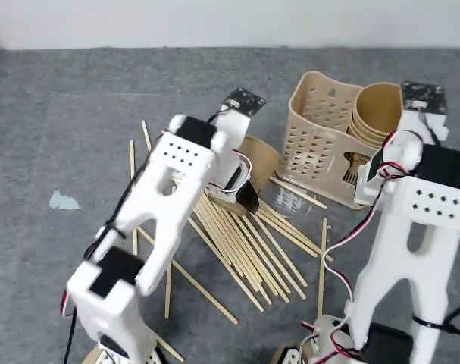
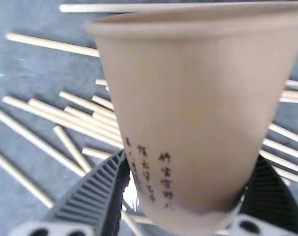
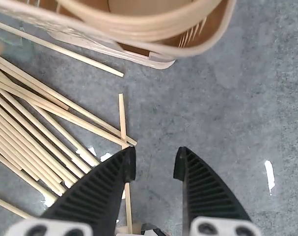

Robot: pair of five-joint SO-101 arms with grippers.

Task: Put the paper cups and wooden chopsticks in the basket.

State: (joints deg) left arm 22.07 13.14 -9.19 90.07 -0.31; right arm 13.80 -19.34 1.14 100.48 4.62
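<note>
So the left gripper [image 2: 190, 169] was clamped on a brown paper cup [image 2: 188, 98], with the ribbed black fingers [image 2: 102, 191] pressed against its lower half on both sides. In the high view that cup [image 1: 258, 161] sat tilted just above the middle of the frame, right beside the left wall of the basket [image 1: 314, 140]. Couldn't tell if it was touching the basket or the pile under it.

The basket was a cream plastic one with slotted walls, in the upper right of the high view, and it already had a stack of paper cups [image 1: 377, 112] nested in its right half.

The wooden chopsticks [image 1: 245, 243] were mostly fanned out in a loose pile across the middle of the frame on the grey mat [image 1: 70, 114], running diagonally from under the held cup toward the lower right. A few strays lay off to the left, and one lone chopstick [image 1: 322, 258] lay nearly vertical to the right of the pile.

The right gripper [image 3: 154, 160] hung over the mat with its jaws a little apart and nothing between them, near that lone chopstick [image 3: 121, 118], with the basket [image 3: 161, 60] just past it.

There was also a pale scrap of tape [image 1: 63, 201] on the mat at the left.
</note>
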